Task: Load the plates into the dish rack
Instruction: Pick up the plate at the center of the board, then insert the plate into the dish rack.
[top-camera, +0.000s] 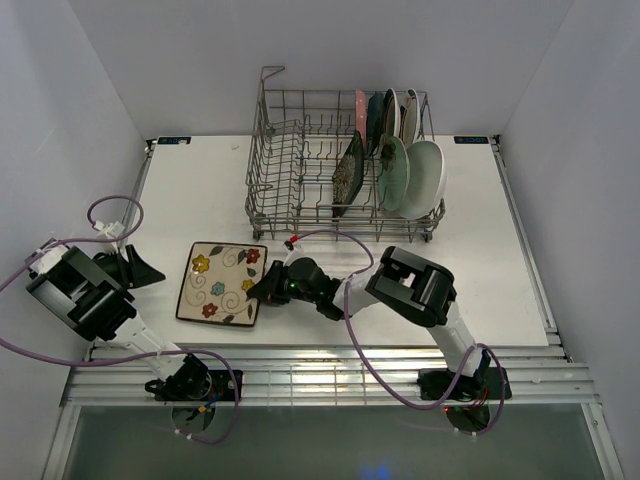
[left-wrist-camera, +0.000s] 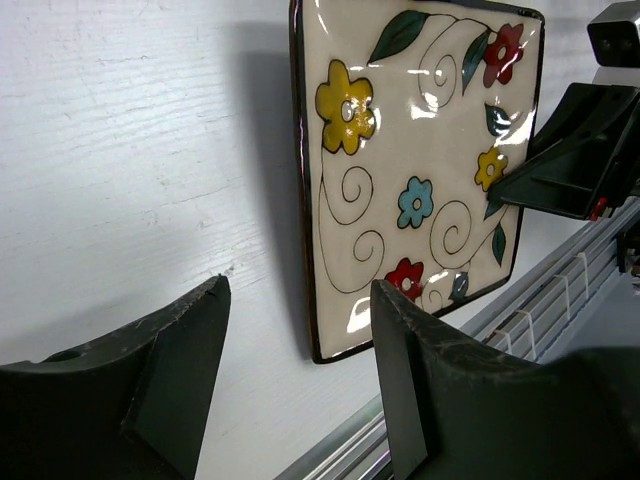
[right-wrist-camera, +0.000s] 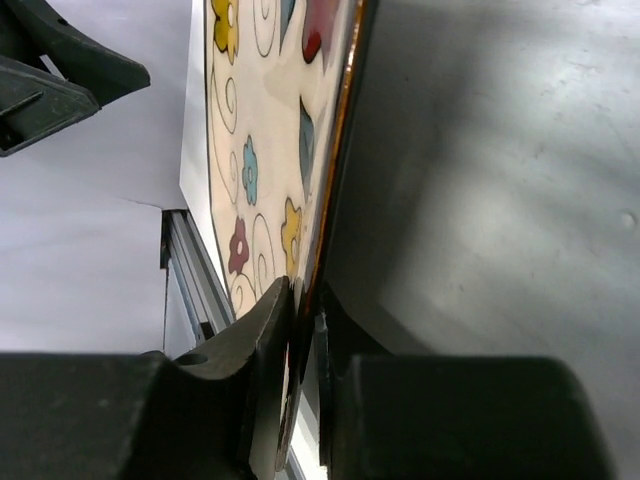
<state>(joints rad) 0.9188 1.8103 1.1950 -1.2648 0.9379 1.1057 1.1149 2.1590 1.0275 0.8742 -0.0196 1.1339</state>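
We see the cream plate (top-camera: 220, 283), square and painted with flowers, lying face up on the table (top-camera: 190, 190). It is near the front edge, left of centre, and close to the rack's front left corner.

The right gripper (top-camera: 262, 289) is at the plate's right edge. In the right wrist view its jaws are closed down on the rim. One finger (right-wrist-camera: 262, 330) presses the painted face and the other sits under the dark rim, with only the plate's thickness between them. That edge is raised off the table.

The left gripper (top-camera: 143, 268) sits left of the plate, apart from it, with its tips pointing toward it. In the left wrist view its fingers (left-wrist-camera: 180, 350) stand wide apart with bare table and a corner of the plate showing between them. The plate lies beyond the tips, untouched.

The rack stands at the back of the table, about centre. Other plates stand on edge among the tines in its right half:
- In the front row, a dark plate (top-camera: 349, 172) is on the left, a mint plate (top-camera: 392, 172) is beside it, and a white plate (top-camera: 428, 178) is at the right end.
- Behind them is a second row with a pink plate (top-camera: 361, 112) on its left. We cannot tell the darker ones next to it apart.
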